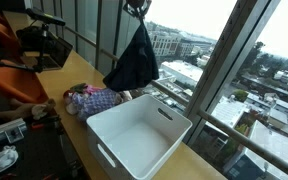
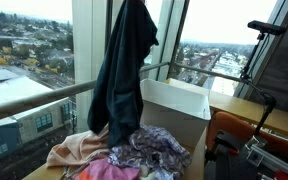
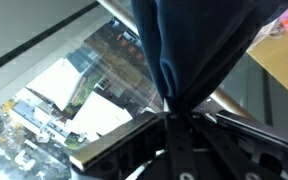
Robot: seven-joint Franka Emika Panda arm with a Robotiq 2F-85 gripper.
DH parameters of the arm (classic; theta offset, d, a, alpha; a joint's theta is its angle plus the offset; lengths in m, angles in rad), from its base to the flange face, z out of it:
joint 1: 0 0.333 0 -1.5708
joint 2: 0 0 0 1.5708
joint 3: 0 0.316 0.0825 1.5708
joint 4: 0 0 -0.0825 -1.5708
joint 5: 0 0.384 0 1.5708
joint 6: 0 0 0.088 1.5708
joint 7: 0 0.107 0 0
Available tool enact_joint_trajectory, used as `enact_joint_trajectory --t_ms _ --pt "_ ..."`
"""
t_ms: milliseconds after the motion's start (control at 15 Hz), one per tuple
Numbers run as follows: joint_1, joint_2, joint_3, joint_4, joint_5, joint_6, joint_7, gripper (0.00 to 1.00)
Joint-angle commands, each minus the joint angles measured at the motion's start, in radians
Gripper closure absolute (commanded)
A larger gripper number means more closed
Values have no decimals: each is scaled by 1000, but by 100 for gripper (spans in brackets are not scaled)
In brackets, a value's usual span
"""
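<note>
A dark navy garment [image 1: 135, 62] hangs in the air from my gripper [image 1: 135, 6], which is shut on its top at the upper edge of an exterior view. In the other exterior view the same garment [image 2: 124, 65] drapes down over a heap of clothes [image 2: 124, 155]. The wrist view shows the dark cloth [image 3: 189, 45] bunched into the shut jaws of my gripper [image 3: 176, 113]. The garment's lower edge hangs just above the pile of clothes [image 1: 92, 99] and beside the white bin [image 1: 134, 138].
The white plastic bin [image 2: 179, 105] stands on a wooden table [image 1: 79, 70] by large windows. Camera gear [image 1: 42, 45] and an orange chair [image 1: 2, 40] sit at the table's far end. A window rail [image 2: 44, 97] runs behind the clothes.
</note>
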Motion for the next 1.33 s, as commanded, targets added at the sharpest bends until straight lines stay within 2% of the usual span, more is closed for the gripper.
enact_joint_trajectory --t_ms 0,467,667,1067,1267 --pt "-37 46 -34 219 15 -68 -59 99" --pt "-140 111 -104 588 113 -212 -148 99" --pt "-181 162 -130 678 149 -271 -146 99" --pt "-219 217 -134 562 146 -249 -95 99" --pt "-241 255 -138 488 148 -253 -128 99"
